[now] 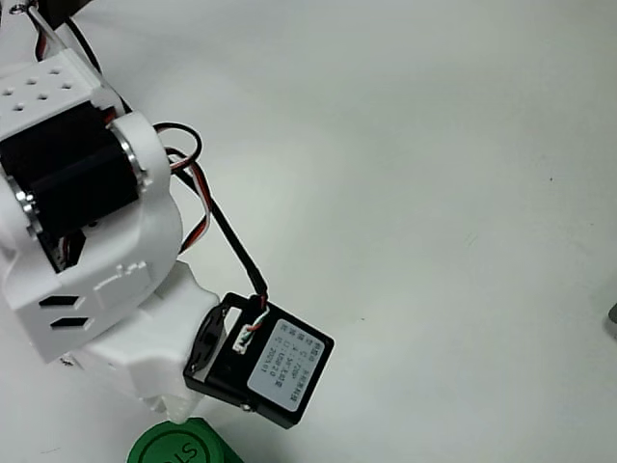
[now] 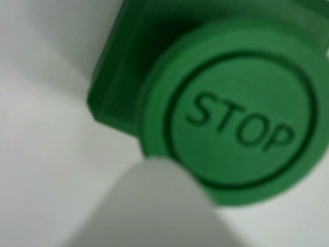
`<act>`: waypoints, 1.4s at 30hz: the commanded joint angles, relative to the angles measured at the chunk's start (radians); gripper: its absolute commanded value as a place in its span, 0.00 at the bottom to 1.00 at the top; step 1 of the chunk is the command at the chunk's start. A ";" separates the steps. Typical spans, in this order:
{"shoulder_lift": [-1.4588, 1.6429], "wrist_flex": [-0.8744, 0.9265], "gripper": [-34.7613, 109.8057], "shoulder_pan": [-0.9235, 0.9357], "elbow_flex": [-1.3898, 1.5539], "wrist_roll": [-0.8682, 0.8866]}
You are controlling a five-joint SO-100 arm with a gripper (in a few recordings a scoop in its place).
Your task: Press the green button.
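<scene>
The green button (image 2: 239,123) looms close in the wrist view, a round disc with "STOP" on its flat top, on a green base (image 2: 121,77). A blurred white finger (image 2: 154,206) of my gripper (image 2: 154,172) rises from the bottom edge, and its tip overlaps the disc's lower-left rim. Whether it touches is unclear, and so is how the jaws stand. In the overhead view the button (image 1: 183,446) sits at the bottom edge, partly cut off. The white arm's wrist (image 1: 145,371) hangs right over its upper edge.
The arm's white body (image 1: 87,241) takes up the left of the overhead view. A black motor box with a white label (image 1: 265,371) juts out to the right of the wrist, with cables (image 1: 222,227) running to it. The white table (image 1: 434,193) stretches to the right.
</scene>
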 commanded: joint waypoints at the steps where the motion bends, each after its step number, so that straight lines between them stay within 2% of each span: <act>1: 0.031 0.015 0.24 0.038 -0.120 -0.020; 21: -0.132 0.017 0.24 0.067 -0.207 -0.038; 36: -0.411 0.017 0.24 -0.035 -0.299 0.009; 42: -0.402 0.017 0.24 -0.037 -0.282 0.028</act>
